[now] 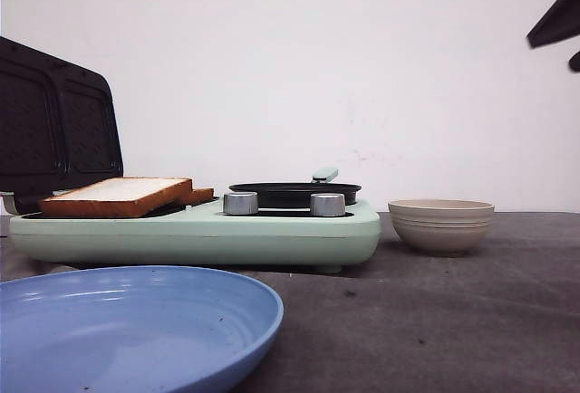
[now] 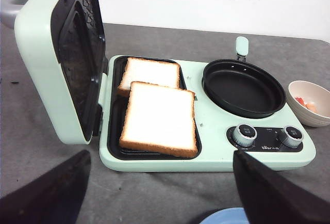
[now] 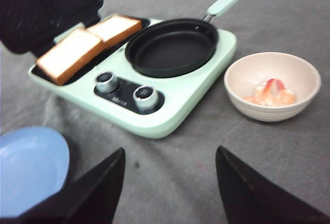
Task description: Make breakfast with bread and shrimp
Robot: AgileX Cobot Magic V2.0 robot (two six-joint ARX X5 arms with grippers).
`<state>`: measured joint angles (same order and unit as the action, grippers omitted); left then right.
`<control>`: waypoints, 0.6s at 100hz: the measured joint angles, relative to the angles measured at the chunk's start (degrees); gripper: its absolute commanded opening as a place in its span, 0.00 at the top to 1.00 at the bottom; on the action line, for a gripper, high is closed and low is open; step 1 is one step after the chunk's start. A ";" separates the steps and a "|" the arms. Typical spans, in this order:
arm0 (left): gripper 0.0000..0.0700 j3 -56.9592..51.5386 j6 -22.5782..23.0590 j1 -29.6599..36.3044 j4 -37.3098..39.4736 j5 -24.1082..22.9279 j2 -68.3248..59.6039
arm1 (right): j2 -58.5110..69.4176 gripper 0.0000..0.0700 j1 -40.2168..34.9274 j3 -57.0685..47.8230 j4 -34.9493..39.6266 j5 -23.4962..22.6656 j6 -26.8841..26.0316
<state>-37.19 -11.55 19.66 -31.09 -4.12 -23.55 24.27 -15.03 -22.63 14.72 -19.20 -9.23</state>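
Two slices of bread lie in the dark sandwich tray of a mint-green breakfast maker [image 2: 216,159]: the near slice [image 2: 160,118] overlaps the far slice [image 2: 152,72]. The front view shows the same bread [image 1: 118,194] side-on. Pink shrimp [image 3: 270,92] sit in a beige bowl [image 3: 258,111] to the right of the maker. My left gripper [image 2: 161,157] hangs open over the table in front of the bread, holding nothing. My right gripper [image 3: 170,149] is open and empty over the grey mat in front of the maker and the bowl.
The maker's lid [image 2: 51,64] stands open at the left. An empty black pan [image 2: 243,87] sits on its right half, with two knobs [image 3: 126,89] in front. A blue plate [image 1: 136,321] lies nearest the robot. A dark arm part [image 1: 555,22] shows high on the right.
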 measured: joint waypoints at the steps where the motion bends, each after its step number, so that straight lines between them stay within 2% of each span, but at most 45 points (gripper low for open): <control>1: 0.32 0.00 0.00 0.00 0.00 0.00 0.00 | -0.42 0.52 0.00 0.07 0.00 0.00 -0.20; 16: 0.32 0.00 0.00 0.00 0.00 0.00 0.00 | -4.33 0.52 0.00 0.13 0.96 1.05 -1.70; 60: 0.33 0.00 -0.07 0.00 -0.09 0.00 0.00 | -4.37 0.52 0.00 0.13 1.29 1.18 -3.28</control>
<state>-37.19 -11.62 19.66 -31.18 -4.12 -23.55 19.90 -15.03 -22.50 16.01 -18.02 -12.51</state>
